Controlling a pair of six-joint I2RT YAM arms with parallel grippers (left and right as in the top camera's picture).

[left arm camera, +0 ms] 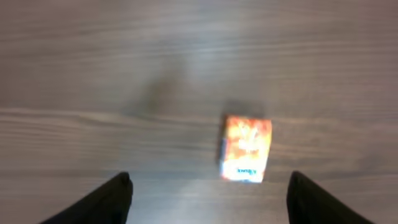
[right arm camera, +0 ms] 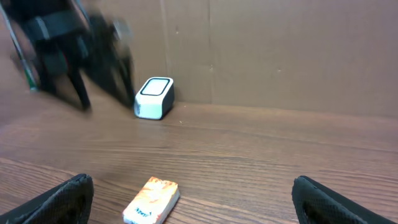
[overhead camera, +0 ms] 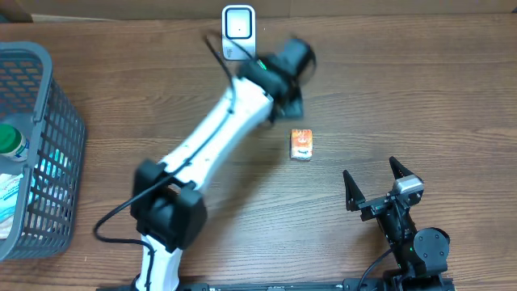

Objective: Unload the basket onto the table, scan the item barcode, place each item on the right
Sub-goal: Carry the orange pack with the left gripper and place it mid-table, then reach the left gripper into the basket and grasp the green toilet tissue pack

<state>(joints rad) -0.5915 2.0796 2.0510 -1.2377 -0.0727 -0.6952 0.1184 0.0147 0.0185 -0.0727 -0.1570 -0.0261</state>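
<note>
While the small orange box [overhead camera: 301, 145] lies flat on the bench [overhead camera: 420, 97], held by nothing, the scan looks unfinished from these views. It sits right of centre, apart from the white barcode scanner [overhead camera: 238, 32], which stands at the far edge, further left. No barcode shows on the printed upper face, so the code is probably on a hidden side.

The left tool [left arm camera: 209, 180] hangs above the box, released, with its dark fingers spread wide and only bare wood between them. The box lies off toward the right finger. Overhead, that arm is blurred and reaches out between box and scanner.

Whether the scanner has read the box cannot be told. As things lie, I judge that the box must be grasped, lifted and turned so its code faces the scanner window.

The right tool [overhead camera: 370, 170] rests near the front right, also released and empty, well apart from the box. A grey wire basket [overhead camera: 56, 145] at the left edge holds a green-capped bottle [overhead camera: 10, 139] and other packets. Nothing lies between box and scanner except the left arm itself.
</note>
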